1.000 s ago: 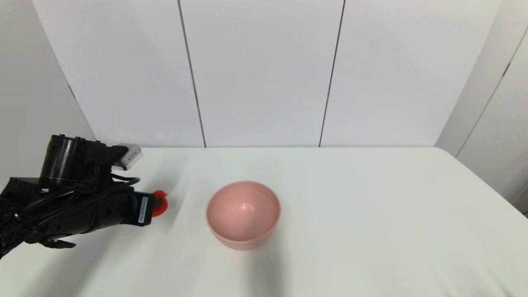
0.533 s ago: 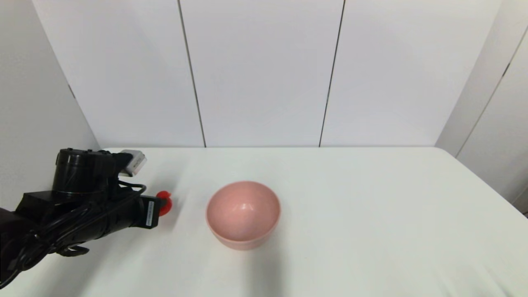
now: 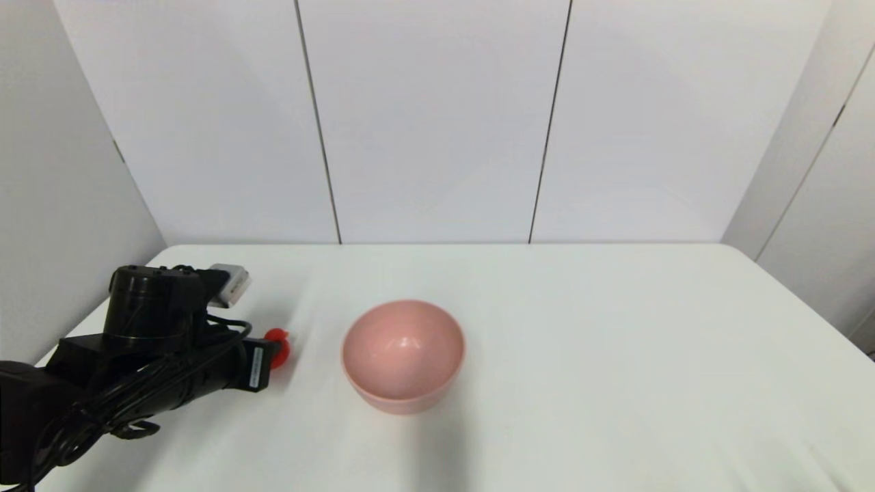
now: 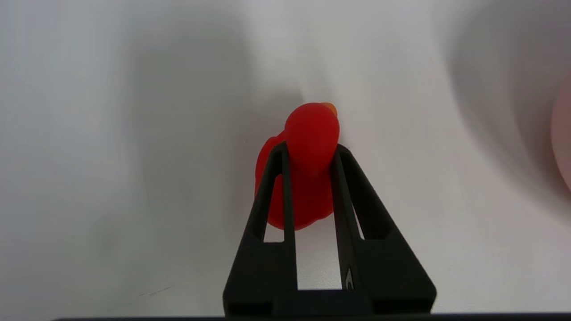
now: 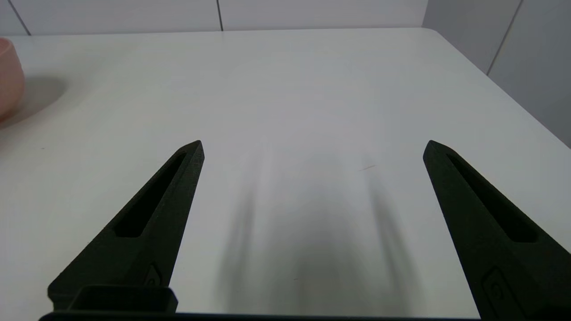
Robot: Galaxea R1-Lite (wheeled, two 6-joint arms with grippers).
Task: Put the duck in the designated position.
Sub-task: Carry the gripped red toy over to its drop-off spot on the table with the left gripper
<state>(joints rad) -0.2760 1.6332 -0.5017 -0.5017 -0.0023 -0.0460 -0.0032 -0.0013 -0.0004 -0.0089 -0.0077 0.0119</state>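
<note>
The small red duck (image 3: 279,346) pokes out from the tip of my left arm, just left of the pink bowl (image 3: 403,355). In the left wrist view the duck (image 4: 308,147) sits squeezed between both black fingers, orange beak pointing away, and my left gripper (image 4: 310,149) is shut on it. That gripper (image 3: 273,354) hangs low over the table, apart from the bowl. My right gripper (image 5: 312,149) is parked over the right side of the table, open and holding nothing; the head view does not show it.
The white table (image 3: 615,342) ends at a wall of white panels behind. The bowl's pink edge (image 5: 6,76) shows at the side of the right wrist view and at the side of the left wrist view (image 4: 563,138).
My left arm has moved lower with the duck in its grip. The bowl has stayed put.
</note>
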